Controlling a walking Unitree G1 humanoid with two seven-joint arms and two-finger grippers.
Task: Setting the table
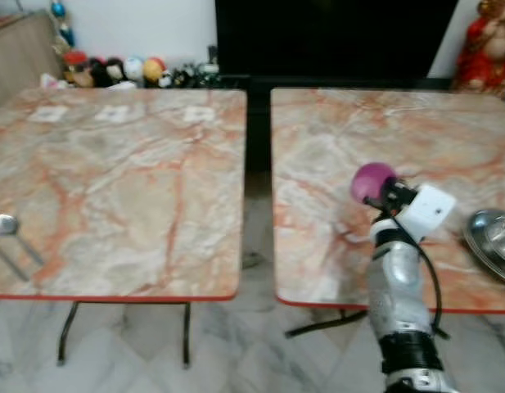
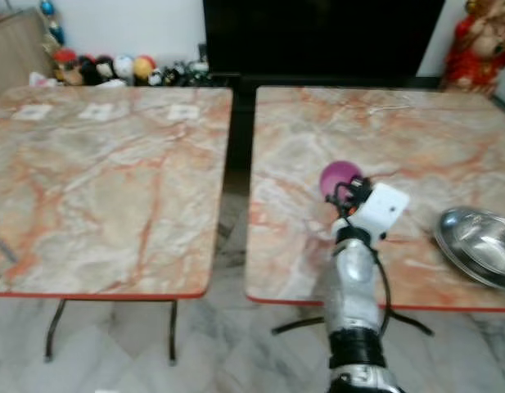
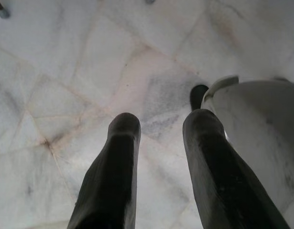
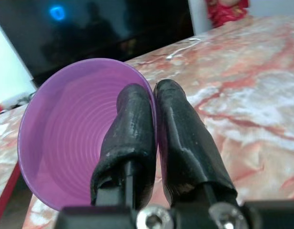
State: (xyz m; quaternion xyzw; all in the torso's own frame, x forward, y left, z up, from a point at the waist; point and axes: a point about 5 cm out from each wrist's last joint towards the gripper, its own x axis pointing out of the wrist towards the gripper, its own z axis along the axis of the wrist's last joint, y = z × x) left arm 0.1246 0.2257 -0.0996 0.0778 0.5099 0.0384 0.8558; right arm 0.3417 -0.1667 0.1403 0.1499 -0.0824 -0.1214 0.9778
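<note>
Reaching out over the near part of the right-hand table (image 1: 448,139), a square pink-and-grey marble-patterned top with a red edge, the right gripper (image 1: 381,190) holds a purple plastic cup (image 1: 371,180) just above the surface. To the right of the silver arm, at the table's right edge, lies a shiny round steel plate (image 1: 491,239), close to the arm but apart from it. A narrow gap of pale marble floor (image 1: 256,237) runs between this table and the matching left-hand table (image 1: 113,188). On the near left corner of that table lies a steel spoon (image 1: 8,233). Beyond the tables a row of small coloured toys (image 1: 121,70) lines the far wall beside a big black screen (image 1: 334,37), and a red figure (image 1: 485,45) stands in the far right corner.

The left wrist view looks down on pale veined floor tiles (image 3: 65,86); the left gripper (image 3: 158,126) hangs with its two black fingers (image 3: 120,157) spread apart and nothing between them.

The right wrist view shows the right gripper's fingers (image 4: 132,138) pinching the cup's rim, one inside the ribbed purple wall and one outside. Open marble tabletop stretches beyond the cup toward the far edge.
</note>
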